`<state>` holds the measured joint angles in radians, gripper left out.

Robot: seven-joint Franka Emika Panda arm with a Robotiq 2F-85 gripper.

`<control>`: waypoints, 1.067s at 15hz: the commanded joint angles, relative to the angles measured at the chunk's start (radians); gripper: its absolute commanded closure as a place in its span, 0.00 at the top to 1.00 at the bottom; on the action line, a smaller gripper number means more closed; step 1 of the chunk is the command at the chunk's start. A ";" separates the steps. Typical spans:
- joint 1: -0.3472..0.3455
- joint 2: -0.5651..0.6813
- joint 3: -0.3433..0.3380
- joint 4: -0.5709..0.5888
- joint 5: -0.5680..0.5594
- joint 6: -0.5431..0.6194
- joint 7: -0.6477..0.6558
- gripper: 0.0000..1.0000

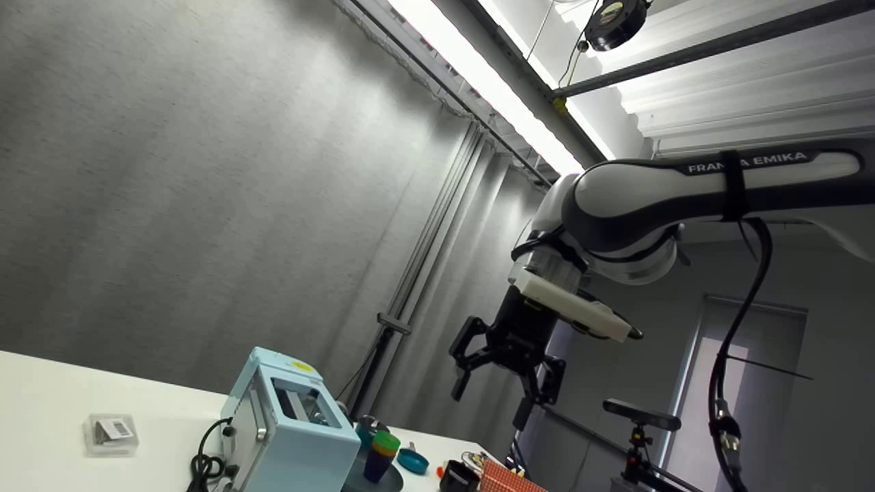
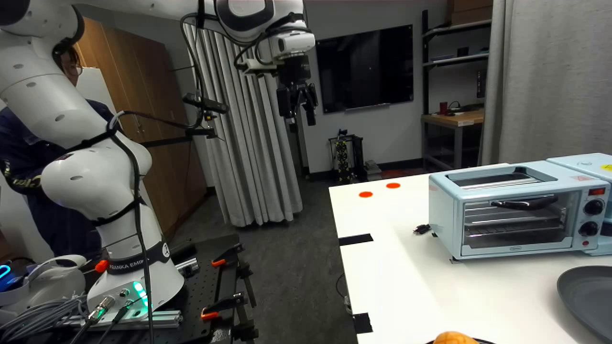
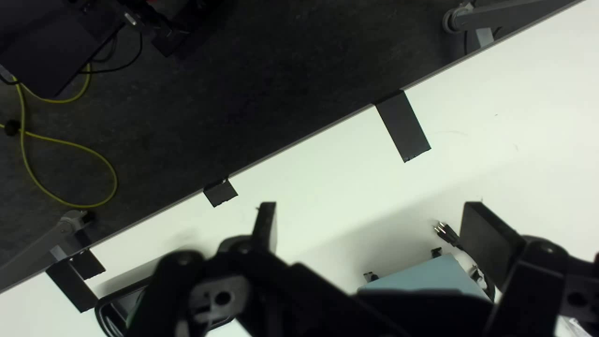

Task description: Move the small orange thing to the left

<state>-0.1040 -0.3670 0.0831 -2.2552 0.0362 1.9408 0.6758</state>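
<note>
Nearest in an exterior view, an orange lump (image 2: 455,338) shows, partly cut off; farther right lies the plate (image 2: 585,294). The gripper (image 1: 491,403) hangs high, jaws wide apart. Beyond the plate stands the oven (image 2: 516,222); farther left, two orange dots (image 2: 366,194) lie near the far edge of the table (image 2: 401,291). In an exterior view, an orange speck (image 1: 440,471) shows beside a black cup (image 1: 459,477). Which is meant, I cannot tell.

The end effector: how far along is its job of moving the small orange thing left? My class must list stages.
Done: no move is confirmed; a rounded orange item, perhaps the target, shows cut off in an exterior view.
In hand: nothing; the end effector hangs open and raised.
Left: with nothing gripped, apparently everything: reaching down, gripping and shifting the target left.
</note>
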 commanded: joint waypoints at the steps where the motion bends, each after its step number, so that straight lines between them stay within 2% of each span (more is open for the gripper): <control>1: 0.008 0.002 -0.005 0.002 -0.003 -0.003 0.002 1.00; 8: 0.031 0.030 0.003 -0.006 0.004 0.008 -0.028 1.00; 12: 0.030 0.068 0.018 0.005 -0.032 0.022 0.003 1.00; 16: -0.001 0.124 -0.033 0.030 -0.026 0.028 0.004 1.00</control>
<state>-0.0830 -0.2906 0.0876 -2.2551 0.0214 1.9466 0.6726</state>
